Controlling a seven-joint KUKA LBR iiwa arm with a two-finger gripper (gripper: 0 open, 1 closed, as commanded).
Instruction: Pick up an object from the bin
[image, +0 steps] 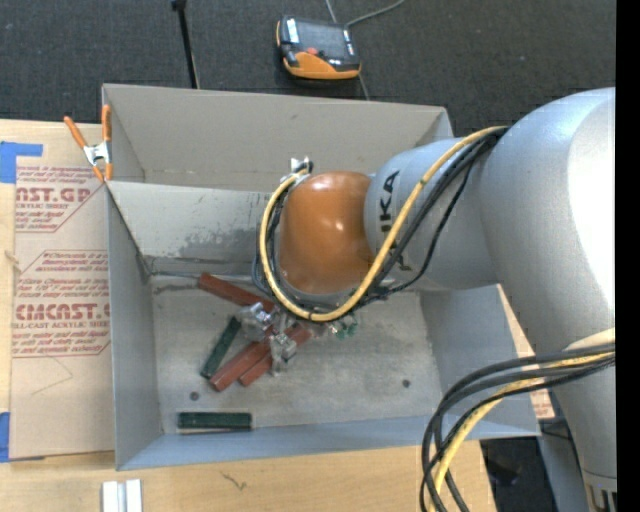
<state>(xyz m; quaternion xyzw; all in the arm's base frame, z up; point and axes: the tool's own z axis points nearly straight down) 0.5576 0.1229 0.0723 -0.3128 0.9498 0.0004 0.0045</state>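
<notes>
A small cluster of slim bars is seen left of the middle of the bin (372, 372) floor. A reddish-brown bar (228, 290) is laid slantwise nearest the back wall, and below it a dark green bar (221, 347) is tilted steeply, just beside a pair of reddish-brown bars (242, 368) that lie side by side on a slant, their upper ends hidden. A second dark green bar (214, 422) is laid flat and level along the front wall, apart from the cluster.
</notes>
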